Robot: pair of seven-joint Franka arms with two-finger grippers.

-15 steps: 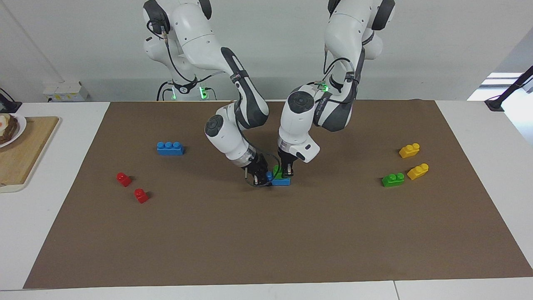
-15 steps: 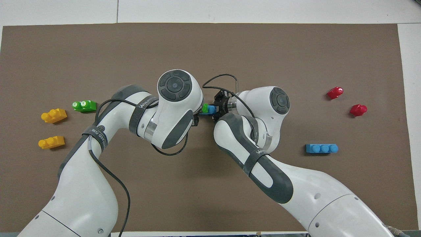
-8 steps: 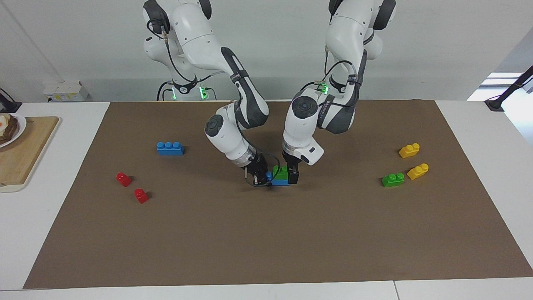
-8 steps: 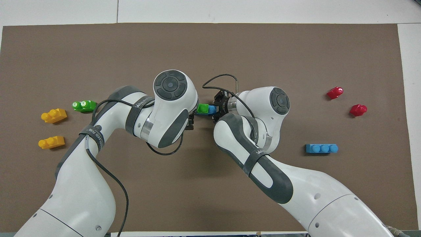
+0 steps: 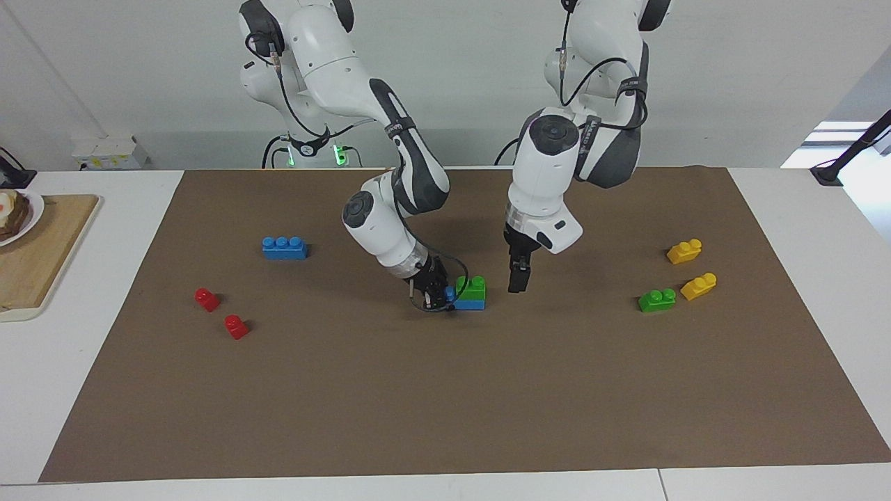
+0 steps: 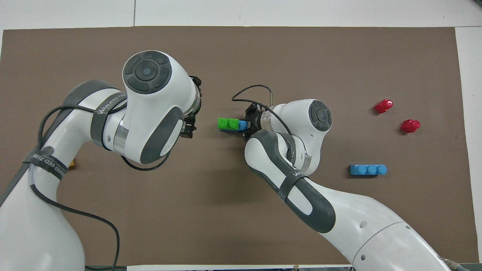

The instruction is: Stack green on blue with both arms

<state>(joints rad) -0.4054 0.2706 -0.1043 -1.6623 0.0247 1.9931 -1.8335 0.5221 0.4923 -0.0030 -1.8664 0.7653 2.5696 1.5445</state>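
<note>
Facing view: a green brick (image 5: 471, 284) is seen seated on a blue brick (image 5: 470, 303) near the middle of the brown mat (image 5: 445, 390); this stack is taken as the landmark. The green brick is set over the end of the blue brick toward the left arm's end of the table, and the blue brick's other end is gripped by the right gripper (image 5: 440, 298), whose fingers are closed on it down at mat level. The left gripper (image 5: 516, 280) is held in the air just beside the stack, toward the left arm's end, apart from both bricks and empty. Its fingers are read as spread wide, though seen nearly edge-on.

Overhead view: the stack's green brick (image 6: 228, 123) and a strip of blue (image 6: 243, 124) are shown between the two wrists.

A second green brick (image 5: 656, 300) and two yellow bricks (image 5: 684, 251) (image 5: 699, 286) are noted well apart from the stack, toward the left arm's end. A second blue brick (image 5: 285, 248) and two red bricks (image 5: 207, 299) (image 5: 236, 326) are noted well apart from the stack, toward the right arm's end.
</note>
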